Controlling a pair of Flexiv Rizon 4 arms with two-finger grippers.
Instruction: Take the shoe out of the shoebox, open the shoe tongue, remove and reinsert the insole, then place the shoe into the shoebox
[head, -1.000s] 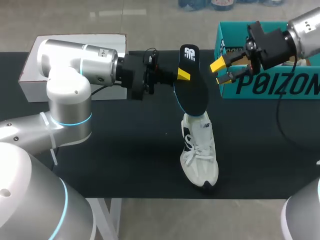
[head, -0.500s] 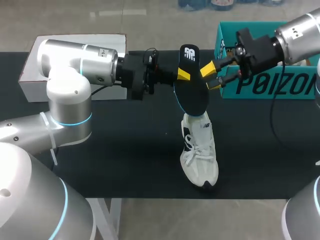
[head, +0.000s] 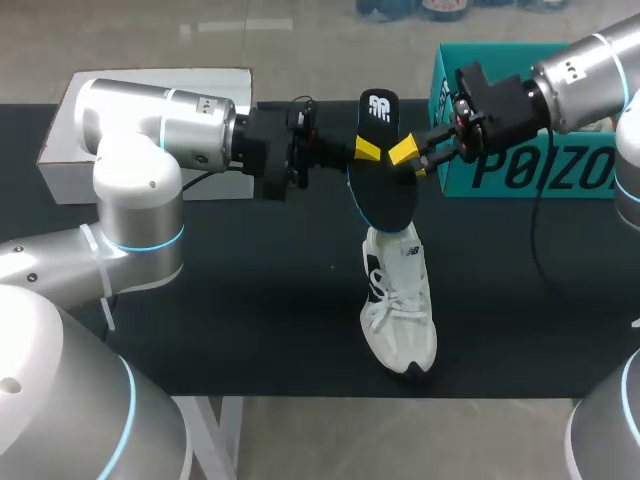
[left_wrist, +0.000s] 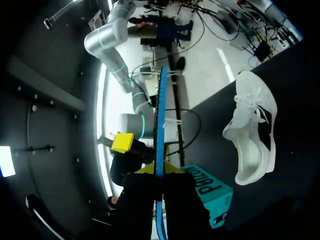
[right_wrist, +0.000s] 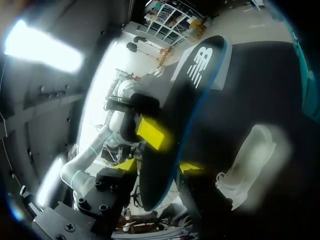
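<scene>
While the left arm's fingers (head: 367, 150) clamp the black insole (head: 385, 185) in the air above the heel of the white shoe (head: 398, 300), the right arm's fingers (head: 403, 152) stand apart on either side of the insole's edge, not gripping it. The shoe lies on the black counter (head: 250, 300) near the middle of its front edge, toe toward that edge. A teal shoebox (head: 540, 170) sits at the far right corner.
</scene>
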